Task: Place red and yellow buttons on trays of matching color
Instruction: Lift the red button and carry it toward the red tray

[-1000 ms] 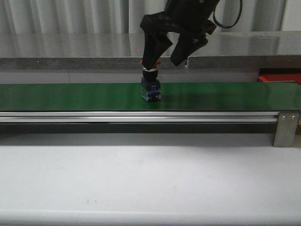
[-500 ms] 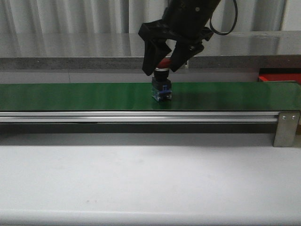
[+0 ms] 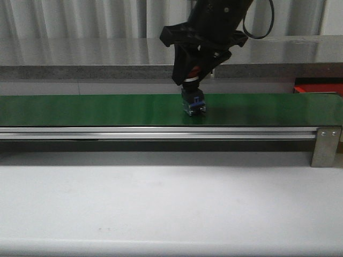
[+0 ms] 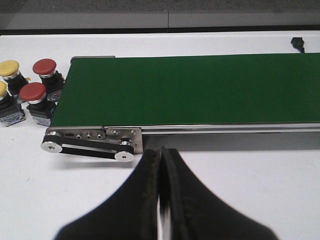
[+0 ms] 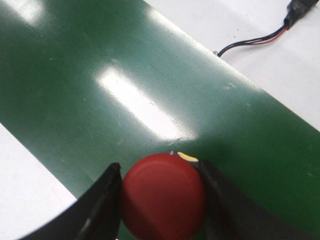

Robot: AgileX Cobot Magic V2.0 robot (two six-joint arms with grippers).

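Note:
My right gripper [image 3: 192, 78] is shut on the cap of a red button [image 3: 194, 101], whose black and blue body hangs tilted at the surface of the green belt [image 3: 80, 110]. In the right wrist view the red cap [image 5: 162, 195] fills the gap between both fingers [image 5: 105, 202] of the right gripper [image 5: 161, 196]. A red tray [image 3: 320, 88] shows partly at the far right behind the belt. My left gripper [image 4: 160, 156] is shut and empty over the white table. Two red buttons [image 4: 33, 92] and two yellow buttons [image 4: 9, 68] stand by the belt's end.
The belt's metal end bracket [image 3: 326, 145] sticks up at the right. A pulley and drive belt [image 4: 87, 145] sit at the other end of the green belt [image 4: 200, 90]. A red-black cable [image 5: 260, 40] lies on the table beyond the belt [image 5: 125, 90]. No yellow tray is in view.
The red button has moved right along the belt. My right gripper followed it, came down and closed its fingers on the cap. The button body now tilts.

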